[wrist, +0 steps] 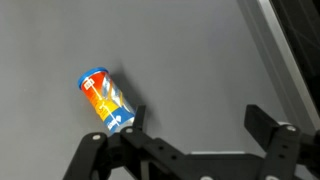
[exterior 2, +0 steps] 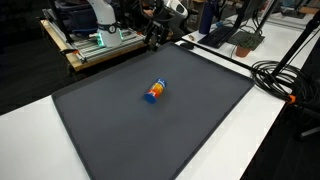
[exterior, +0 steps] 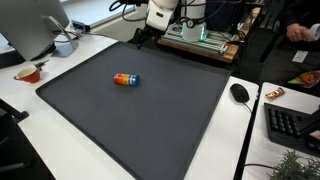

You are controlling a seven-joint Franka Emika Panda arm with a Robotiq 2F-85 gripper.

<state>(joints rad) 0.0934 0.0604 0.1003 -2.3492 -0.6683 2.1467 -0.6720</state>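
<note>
The jaws are being held wide apart, with nothing between them. In the wrist view the two dark fingers (wrist: 262, 122) are being shown rising from the bottom edge, and only bare dark grey mat (wrist: 200, 60) is being seen in the gap.

A small orange and blue can (exterior: 125, 80) is being shown lying on its side near the middle of the mat, touching nothing else. In the wrist view it is being seen tilted, outside the gap and beyond the finger on the picture's left side, with one end just beside that fingertip. In both exterior views the arm (exterior: 160, 14) is being shown over the far edge of the mat, well apart from the can.

The mat is being carried by a white counter (exterior: 50, 150). In an exterior view a black computer mouse (exterior: 240, 93) and a keyboard (exterior: 290, 125) are being shown on the counter beside one edge of the mat. A red cup (exterior: 28, 73) and a monitor (exterior: 30, 25) are being shown by the opposite edge. In an exterior view a bundle of black cables (exterior 2: 272, 75) is being seen lying on the counter just off the mat.
</note>
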